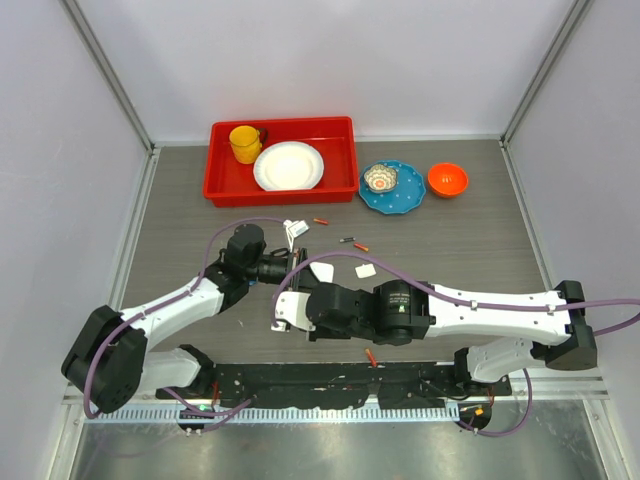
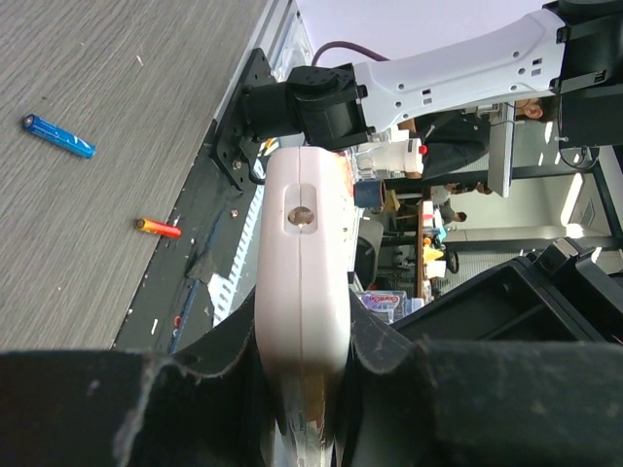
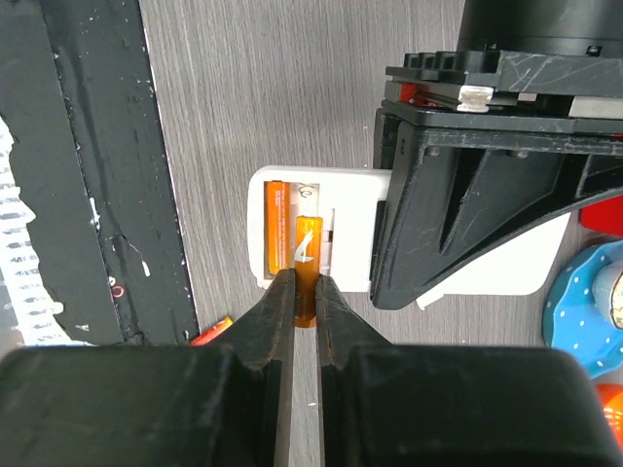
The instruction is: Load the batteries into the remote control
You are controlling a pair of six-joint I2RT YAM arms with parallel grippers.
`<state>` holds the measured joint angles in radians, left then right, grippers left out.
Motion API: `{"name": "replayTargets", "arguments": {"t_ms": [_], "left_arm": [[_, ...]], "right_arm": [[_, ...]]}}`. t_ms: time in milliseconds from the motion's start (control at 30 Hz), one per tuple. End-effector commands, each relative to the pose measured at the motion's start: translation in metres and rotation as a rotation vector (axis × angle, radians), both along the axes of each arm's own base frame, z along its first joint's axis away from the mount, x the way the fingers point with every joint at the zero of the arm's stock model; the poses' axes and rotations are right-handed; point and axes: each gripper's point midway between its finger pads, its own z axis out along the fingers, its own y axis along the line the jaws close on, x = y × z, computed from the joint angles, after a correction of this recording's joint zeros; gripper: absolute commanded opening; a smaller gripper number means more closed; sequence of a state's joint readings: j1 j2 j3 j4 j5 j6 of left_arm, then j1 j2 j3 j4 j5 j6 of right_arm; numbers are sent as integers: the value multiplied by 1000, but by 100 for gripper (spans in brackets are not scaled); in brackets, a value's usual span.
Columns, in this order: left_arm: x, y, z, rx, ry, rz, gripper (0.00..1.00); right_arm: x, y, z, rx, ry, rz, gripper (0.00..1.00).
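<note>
My left gripper (image 2: 302, 336) is shut on the white remote control (image 2: 300, 243) and holds it off the table by its front and back faces. Seen from the right wrist, the remote control (image 3: 346, 199) has its open compartment facing me, with one orange battery (image 3: 275, 219) lying in the left slot. My right gripper (image 3: 305, 292) is shut on a second orange battery (image 3: 305, 255), whose far end sits over the slot beside the first. From above, the left gripper (image 1: 294, 264) and right gripper (image 1: 288, 312) meet at mid-table.
Loose batteries lie on the table: a blue one (image 2: 58, 136), an orange-red one (image 2: 158, 228), others (image 1: 321, 221) (image 1: 355, 243) (image 1: 371, 355). A small white flat piece (image 1: 365, 270) lies nearby. At the back stand a red tray (image 1: 225, 188) with yellow cup and white plate, a blue plate (image 1: 405, 203) and an orange bowl (image 1: 447, 179).
</note>
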<state>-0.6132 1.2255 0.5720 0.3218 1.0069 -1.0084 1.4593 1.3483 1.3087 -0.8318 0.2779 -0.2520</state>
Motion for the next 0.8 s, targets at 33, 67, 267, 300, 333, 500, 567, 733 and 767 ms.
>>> {"name": "replayTargets", "arguments": {"t_ms": [33, 67, 267, 300, 333, 500, 567, 733, 767], "left_arm": [[3, -3, 25, -49, -85, -7, 0], [3, -3, 26, -50, -85, -5, 0], [3, -3, 32, -62, -98, 0, 0], [3, -3, 32, -63, -98, 1, 0], [2, -3, 33, -65, -94, 1, 0], [1, -3, 37, -84, -97, -4, 0], [-1, -3, 39, -95, -96, -8, 0], [-7, -5, 40, -106, -99, -25, 0], [-8, -5, 42, -112, -106, -27, 0]], "right_arm": [[-3, 1, -1, 6, 19, 0, 1], [-3, 0, -3, 0, 20, 0, 1], [-5, 0, -8, -17, 28, 6, 1], [-5, 1, -10, -21, 28, 6, 1], [-4, 0, -11, -24, 26, 4, 1], [-2, 2, -10, -21, 15, 3, 1], [-1, 3, -11, -24, 11, 1, 1], [2, 5, -14, -23, 7, 1, 1], [3, 7, -14, -19, 8, -1, 1]]}}
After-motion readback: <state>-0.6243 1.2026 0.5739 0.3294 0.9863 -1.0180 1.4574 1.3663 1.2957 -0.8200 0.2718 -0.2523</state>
